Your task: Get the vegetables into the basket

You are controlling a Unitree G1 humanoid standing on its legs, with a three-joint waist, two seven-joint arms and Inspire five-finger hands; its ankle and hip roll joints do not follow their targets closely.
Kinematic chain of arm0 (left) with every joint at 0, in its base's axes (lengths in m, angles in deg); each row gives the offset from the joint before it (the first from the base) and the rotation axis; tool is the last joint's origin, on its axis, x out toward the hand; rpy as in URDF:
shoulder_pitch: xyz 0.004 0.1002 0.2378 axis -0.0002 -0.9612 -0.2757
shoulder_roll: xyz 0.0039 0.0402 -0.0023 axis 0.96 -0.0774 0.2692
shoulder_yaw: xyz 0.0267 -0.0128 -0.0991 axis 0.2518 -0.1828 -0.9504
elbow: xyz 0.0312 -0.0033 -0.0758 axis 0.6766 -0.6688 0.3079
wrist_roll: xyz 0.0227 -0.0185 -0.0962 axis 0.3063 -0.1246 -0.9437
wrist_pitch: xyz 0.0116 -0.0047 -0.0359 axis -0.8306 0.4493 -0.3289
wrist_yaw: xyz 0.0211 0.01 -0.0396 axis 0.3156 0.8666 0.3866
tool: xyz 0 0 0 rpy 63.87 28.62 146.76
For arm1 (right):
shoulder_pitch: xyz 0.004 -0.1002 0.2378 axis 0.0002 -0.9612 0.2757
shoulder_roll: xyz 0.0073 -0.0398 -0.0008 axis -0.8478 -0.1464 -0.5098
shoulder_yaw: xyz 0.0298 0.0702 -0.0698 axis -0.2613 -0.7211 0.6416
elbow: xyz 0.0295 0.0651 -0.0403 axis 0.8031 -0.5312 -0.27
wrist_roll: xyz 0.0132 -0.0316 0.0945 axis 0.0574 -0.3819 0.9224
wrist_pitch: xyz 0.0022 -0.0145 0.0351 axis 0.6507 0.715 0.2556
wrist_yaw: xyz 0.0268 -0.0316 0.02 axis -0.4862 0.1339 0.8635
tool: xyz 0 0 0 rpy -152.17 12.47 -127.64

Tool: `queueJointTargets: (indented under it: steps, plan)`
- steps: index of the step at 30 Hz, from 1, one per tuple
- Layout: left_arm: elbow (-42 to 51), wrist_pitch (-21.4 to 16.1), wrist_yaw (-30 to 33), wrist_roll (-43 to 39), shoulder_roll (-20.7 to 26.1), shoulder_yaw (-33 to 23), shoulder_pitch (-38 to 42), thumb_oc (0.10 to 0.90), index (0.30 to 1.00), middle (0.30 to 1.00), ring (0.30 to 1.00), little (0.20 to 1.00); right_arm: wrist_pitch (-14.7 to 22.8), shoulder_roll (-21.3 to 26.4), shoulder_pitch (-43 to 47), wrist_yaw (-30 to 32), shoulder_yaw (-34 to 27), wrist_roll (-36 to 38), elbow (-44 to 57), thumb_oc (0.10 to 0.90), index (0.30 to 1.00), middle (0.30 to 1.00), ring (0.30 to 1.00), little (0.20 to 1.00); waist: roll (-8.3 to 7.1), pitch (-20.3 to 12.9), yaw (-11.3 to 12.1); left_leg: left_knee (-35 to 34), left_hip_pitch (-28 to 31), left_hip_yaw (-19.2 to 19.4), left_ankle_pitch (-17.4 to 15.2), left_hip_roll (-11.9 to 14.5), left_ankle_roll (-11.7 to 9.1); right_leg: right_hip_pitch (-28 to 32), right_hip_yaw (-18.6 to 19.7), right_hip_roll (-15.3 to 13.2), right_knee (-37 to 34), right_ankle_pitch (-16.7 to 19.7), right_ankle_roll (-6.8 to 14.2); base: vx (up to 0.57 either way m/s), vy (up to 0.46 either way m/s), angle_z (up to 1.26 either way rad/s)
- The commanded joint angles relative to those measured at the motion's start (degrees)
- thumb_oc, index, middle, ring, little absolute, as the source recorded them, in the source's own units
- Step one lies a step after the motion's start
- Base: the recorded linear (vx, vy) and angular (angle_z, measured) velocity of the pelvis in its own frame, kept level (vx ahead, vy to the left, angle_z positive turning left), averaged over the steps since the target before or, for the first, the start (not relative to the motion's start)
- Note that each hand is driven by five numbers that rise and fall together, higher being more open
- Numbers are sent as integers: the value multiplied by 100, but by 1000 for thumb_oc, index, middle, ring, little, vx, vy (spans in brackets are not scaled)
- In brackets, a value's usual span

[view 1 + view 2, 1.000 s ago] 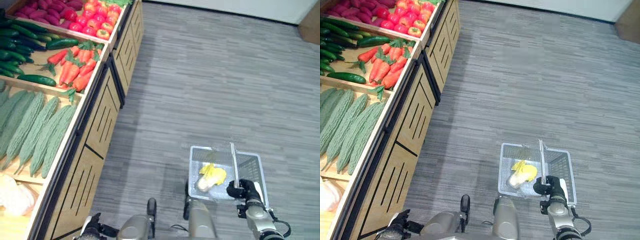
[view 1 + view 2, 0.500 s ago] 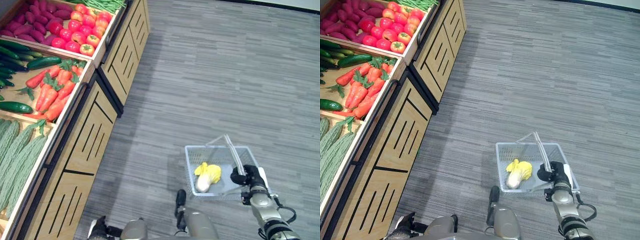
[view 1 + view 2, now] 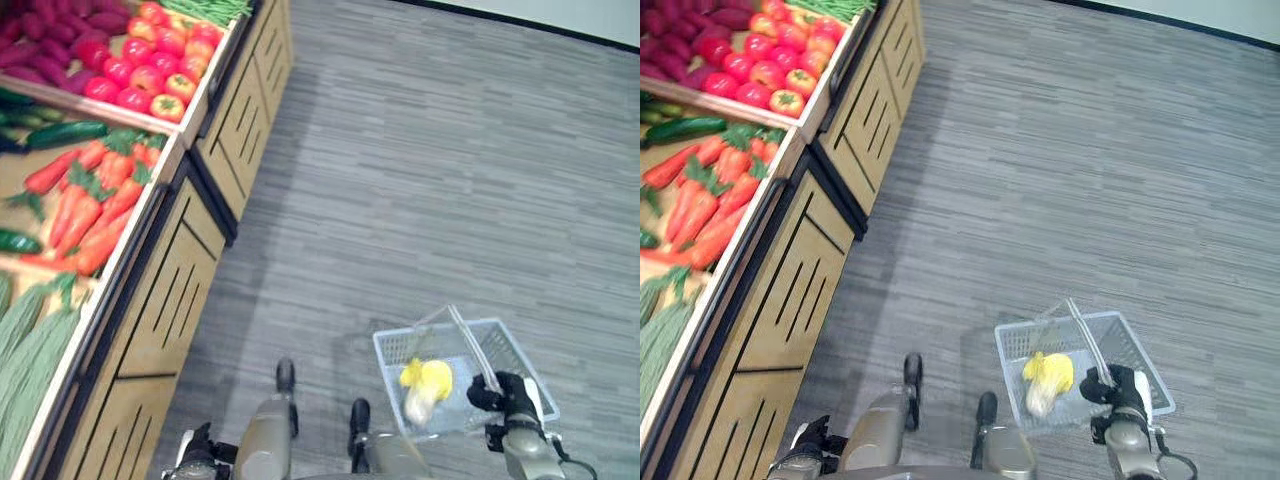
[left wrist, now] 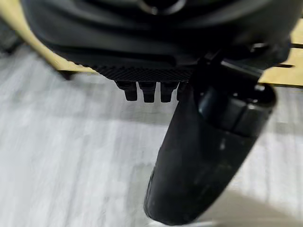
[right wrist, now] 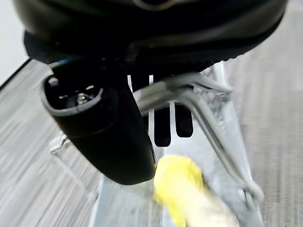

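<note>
My right hand (image 3: 503,392) curls round the grey metal handle (image 3: 469,341) of the light blue-grey plastic shopping basket (image 3: 462,382), which hangs low at my side above the grey plank floor (image 3: 420,190). Just beside my fingers (image 5: 162,124), inside the basket, lies one yellow-leafed cabbage with a pale stalk (image 3: 425,385); it looks light and soft, best cupped round the firm stalk end, I judge. My left hand (image 4: 203,156) hangs with fingers spread and nothing in them. Well apart from it, up on the wooden produce stand (image 3: 190,250), lie the ridged green bitter gourds (image 3: 35,335), then the orange carrots with green tops (image 3: 95,195): stiff, narrow, easiest pinched mid-length. Farthest, the red tomatoes (image 3: 150,70) look smooth and likely to roll.
</note>
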Motion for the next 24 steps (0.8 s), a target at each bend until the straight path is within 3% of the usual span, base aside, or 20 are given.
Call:
queueJointTargets:
  steps: [1,4,10,14,18,20,24]
  plan:
    - [335,-131,89,170,381,38,-25,900,1000,1000,1000,1000,536,337,549,90,-11,138,569,400,300,300,300,300,-206,-175,286,349,-55,-188,-576,30,-299,-29,496,-564,412,895,561,241,230,5]
    - [415,-120,96,201,427,60,-35,900,1000,1000,1000,1000,532,285,680,83,75,150,640,400,300,300,300,300,-217,-128,344,301,133,-187,-711,-61,-123,-306,408,-600,1135,1309,545,182,188,13]
    - [429,-102,72,241,422,75,-74,900,1000,1000,1000,1000,523,214,723,76,123,134,634,400,300,300,300,300,-128,-63,392,152,524,-214,-834,-147,23,-588,207,-554,1772,1431,497,153,121,-3]
    - [315,-109,77,234,369,86,-38,900,1000,1000,1000,1000,564,259,840,128,111,120,848,400,300,300,300,300,-78,56,279,35,772,-321,-919,-148,-88,-1075,81,-550,774,1110,480,215,-51,11]
    - [197,-123,69,238,277,50,-14,900,1000,1000,1000,1000,554,305,927,193,135,43,1001,400,300,300,300,300,-54,140,78,42,1174,-671,-1195,-45,-326,-1363,600,-654,-488,1535,714,356,-220,52]
    - [72,-122,44,223,229,-10,-37,900,1000,1000,1000,1000,531,314,802,138,96,-15,1021,400,300,300,300,300,-68,85,49,68,1368,-895,-1311,-27,-428,-1321,701,-600,-418,1381,723,405,-284,79]
    - [24,-98,26,87,133,-155,-228,900,1000,1000,1000,1000,536,397,694,69,30,3,933,400,300,300,300,300,9,-68,65,156,1588,-1092,-1227,245,-602,-1186,340,-385,-121,1079,530,340,-345,67]
